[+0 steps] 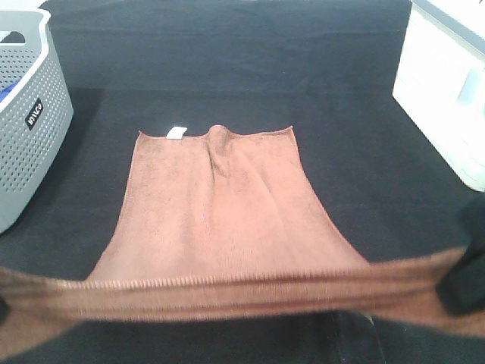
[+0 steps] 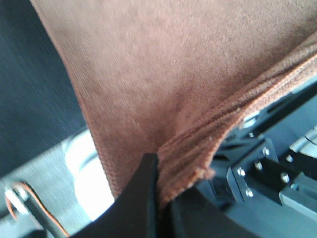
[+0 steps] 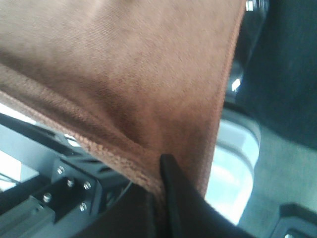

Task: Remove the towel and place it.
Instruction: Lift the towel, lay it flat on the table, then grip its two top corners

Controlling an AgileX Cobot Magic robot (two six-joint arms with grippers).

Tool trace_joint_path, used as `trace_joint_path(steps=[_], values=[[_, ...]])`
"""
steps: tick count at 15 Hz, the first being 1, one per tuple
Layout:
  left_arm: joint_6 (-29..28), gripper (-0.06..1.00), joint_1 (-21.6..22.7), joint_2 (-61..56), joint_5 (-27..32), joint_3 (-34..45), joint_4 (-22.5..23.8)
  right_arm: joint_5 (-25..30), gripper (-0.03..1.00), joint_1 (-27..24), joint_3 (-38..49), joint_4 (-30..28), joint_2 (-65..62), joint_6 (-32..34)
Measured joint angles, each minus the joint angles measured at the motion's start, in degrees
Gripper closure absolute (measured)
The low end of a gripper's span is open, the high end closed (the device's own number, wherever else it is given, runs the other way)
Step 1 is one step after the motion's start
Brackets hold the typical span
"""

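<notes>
The brown towel (image 1: 220, 220) is stretched between both grippers, and its lifted near edge runs blurred across the front of the exterior view. Its far end lies flat on the dark table covering (image 1: 227, 53), with a small white tag (image 1: 176, 133) at a far corner. My left gripper (image 1: 3, 308) is shut on the towel's near left corner. The left wrist view shows the cloth (image 2: 163, 74) pinched at the gripper (image 2: 158, 173). At the near right corner, my right gripper (image 1: 466, 277) is shut too, with the towel (image 3: 124, 74) clamped at the gripper (image 3: 161, 186).
A grey perforated basket (image 1: 30, 114) stands at the left edge of the table. A white container (image 1: 447, 91) sits at the far right.
</notes>
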Motion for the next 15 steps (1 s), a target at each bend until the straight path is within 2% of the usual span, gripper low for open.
trace_joint_path(steps=[6,11,15], values=[[0.0,0.94,-0.2,14.7,-0.1,1.5,-0.8,-0.1,0.97,-0.2,0.9,0.1,13.3,-3.7],[-0.3,0.94,-6.9,21.8,-0.2,1.5,-0.2,0.2,0.97,-0.5,4.9,0.3,15.4,-6.2],[-1.7,0.94,-7.9,25.2,-0.2,1.5,0.0,-0.1,0.97,-0.9,6.9,1.7,20.5,-10.4]])
